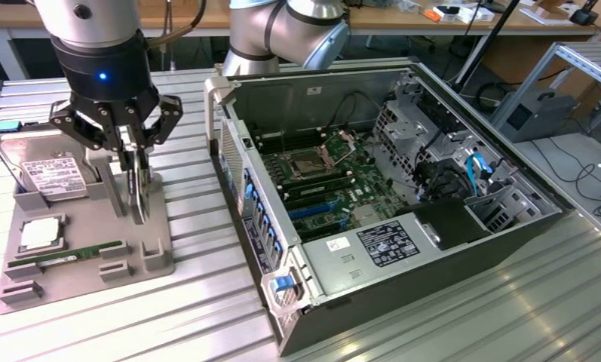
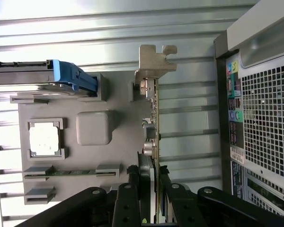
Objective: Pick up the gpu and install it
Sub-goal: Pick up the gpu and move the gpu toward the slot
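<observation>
Gripper [image 2: 148, 171] | clamped on gpu [image 2: 151, 127], card stood on edge | over grey tray [image 1: 159, 260] | PC case [image 1: 311, 90] adj., side open

Bright, even room light; the ribbed metal surface [image 2: 109, 12] glares white in the wrist view, the tool [image 2: 148, 172] dark against it.
</observation>
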You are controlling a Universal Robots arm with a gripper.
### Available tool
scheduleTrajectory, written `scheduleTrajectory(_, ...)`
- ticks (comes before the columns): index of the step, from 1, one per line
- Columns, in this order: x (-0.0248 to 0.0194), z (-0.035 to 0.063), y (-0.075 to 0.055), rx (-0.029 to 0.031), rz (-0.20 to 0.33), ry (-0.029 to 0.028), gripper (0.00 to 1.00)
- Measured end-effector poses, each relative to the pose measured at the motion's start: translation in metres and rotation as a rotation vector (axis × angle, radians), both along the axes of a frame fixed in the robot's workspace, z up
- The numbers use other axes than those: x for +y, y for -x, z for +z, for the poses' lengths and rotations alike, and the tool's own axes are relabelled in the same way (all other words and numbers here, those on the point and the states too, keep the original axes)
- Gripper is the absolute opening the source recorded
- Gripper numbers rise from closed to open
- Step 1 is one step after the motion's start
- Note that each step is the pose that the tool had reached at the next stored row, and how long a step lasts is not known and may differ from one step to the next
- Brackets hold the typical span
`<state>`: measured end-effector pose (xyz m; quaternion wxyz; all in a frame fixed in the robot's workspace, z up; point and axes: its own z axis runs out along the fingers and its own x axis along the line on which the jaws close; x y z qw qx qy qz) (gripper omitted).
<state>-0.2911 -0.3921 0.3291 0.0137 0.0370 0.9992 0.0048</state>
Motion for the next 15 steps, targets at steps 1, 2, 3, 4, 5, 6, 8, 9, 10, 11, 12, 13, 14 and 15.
scheduleTrajectory(1,0.0,0.0016,0.0,0.0,0.0,0.0,0.27)
scheduleTrajectory(2,0.0,0.0033,0.0,0.0,0.0,0.0,0.27)
scheduleTrajectory(3,0.0,0.0049,0.0,-0.0001,0.0,-0.0001,0.27)
scheduleTrajectory(4,0.0,0.006,0.0,0.0,0.0,0.0,0.27)
scheduleTrajectory(5,0.0,0.007,0.0,-0.0001,0.0,-0.0001,0.27)
scheduleTrajectory(6,0.0,0.0083,0.0,0.0,0.0,0.0,0.27)
scheduleTrajectory(8,0.0,0.0106,0.0,-0.0001,0.0,-0.0001,0.27)
scheduleTrajectory(9,0.0,0.0119,0.0,-0.0001,0.0,0.0,0.27)
scheduleTrajectory(10,0.0,0.0131,0.0,-0.0001,0.0,-0.0001,0.27)
scheduleTrajectory(11,0.0,0.0146,0.0,0.0,0.0,0.0,0.27)
scheduleTrajectory(12,0.0,0.0158,0.0,-0.0001,0.0,0.0,0.27)
scheduleTrajectory(13,0.0,0.0173,0.0,-0.0001,0.0,-0.0001,0.27)
scheduleTrajectory(14,0.0,0.0191,0.0,-0.0001,0.0,-0.0001,0.27)
scheduleTrajectory(15,0.0,0.02,0.0,0.0,0.0,0.0,0.27)
